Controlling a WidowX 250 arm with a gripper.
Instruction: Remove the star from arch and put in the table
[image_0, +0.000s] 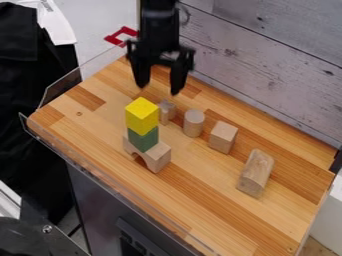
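A wooden arch (157, 156) stands on a wood table (194, 200), left of its middle, its long axis running from upper left to lower right and its opening facing the lower left, toward the near edge. On it sits a green block (143, 139), with a yellow block (141, 116) on top, making an upright stack.

Just behind the stack and partly hidden by it is a small wooden piece with a notched outline (167, 111), perhaps the star. It seems to stand upright on the table; which way its points face cannot be told.

The black gripper (159, 91) hangs down behind the stack, above the table's far part. Its two fingers are spread apart with a gap between them, holding nothing.

To the right are an upright cylinder (194, 123), then a plain cube (222, 137), then a round-topped block (256, 173) lying with its long axis from upper right to lower left.

Marks on the dark panel (137, 237) below the near edge are too unclear to read.
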